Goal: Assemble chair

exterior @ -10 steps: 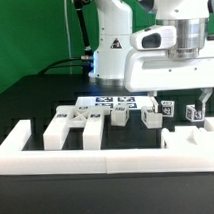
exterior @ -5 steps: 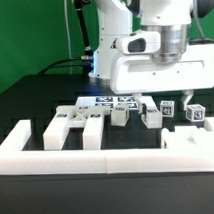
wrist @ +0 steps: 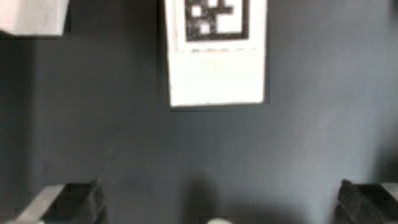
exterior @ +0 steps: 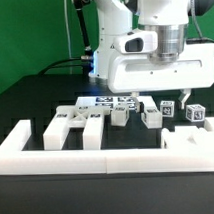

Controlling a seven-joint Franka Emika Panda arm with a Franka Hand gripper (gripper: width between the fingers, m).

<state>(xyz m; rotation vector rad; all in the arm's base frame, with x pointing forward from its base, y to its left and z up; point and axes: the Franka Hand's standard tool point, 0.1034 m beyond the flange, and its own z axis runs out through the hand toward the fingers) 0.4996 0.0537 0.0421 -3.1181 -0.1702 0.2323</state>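
Tool [wrist: 224, 200] jaws wide apart, hanging above black surface [exterior: 35, 102]. White blocky plastic chair parts [exterior: 62, 127] w/ small b/w square tags lie loose in row, just behind long white border wall [exterior: 107, 160].

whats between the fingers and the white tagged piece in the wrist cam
Only bare black table: in the wrist view nothing lies between the open dark fingers and the white rectangular plastic piece bearing a square tag.

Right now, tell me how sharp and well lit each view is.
Exterior view: sharp and evenly lit, parts bright on the dark table. Wrist view: soft and dim, the tag smeared, fingers dark blurs at the edge.
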